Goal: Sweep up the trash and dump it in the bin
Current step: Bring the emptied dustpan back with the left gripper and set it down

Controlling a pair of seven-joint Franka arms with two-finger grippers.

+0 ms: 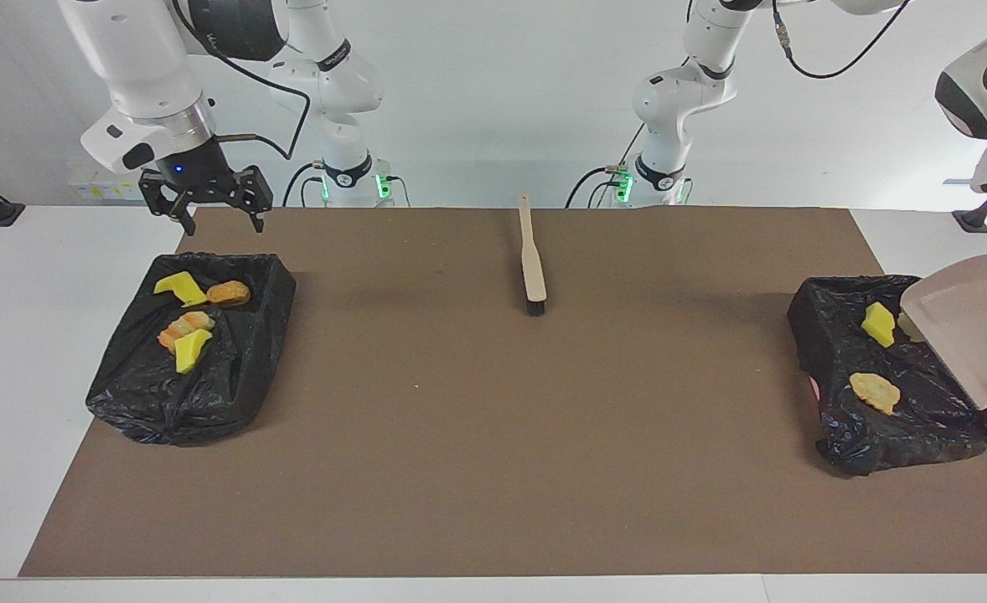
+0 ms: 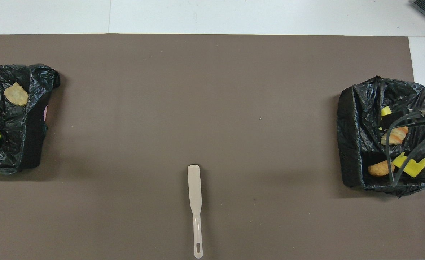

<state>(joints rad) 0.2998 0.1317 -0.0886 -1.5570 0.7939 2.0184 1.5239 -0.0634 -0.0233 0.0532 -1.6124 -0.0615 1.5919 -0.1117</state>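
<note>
- Bin, 9 o'clock of mat in facing view: holds two sponges and two pastries.
- Second bin, 3 o'clock of mat: holds one sponge and two pastries.
- Right gripper: spread wide, empty, touching nothing, hanging over table edge at 12 o'clock of first bin.
- Left gripper: out of frame, holding dustpan.
- Dustpan: tilted over second bin's 3 o'clock rim, cut off by frame edge, hiding most of a pale piece beside sponge.
- Brush: flat on mat at 12 o'clock, handle toward robots.

only the brush interrupts the mat between the bins.
</note>
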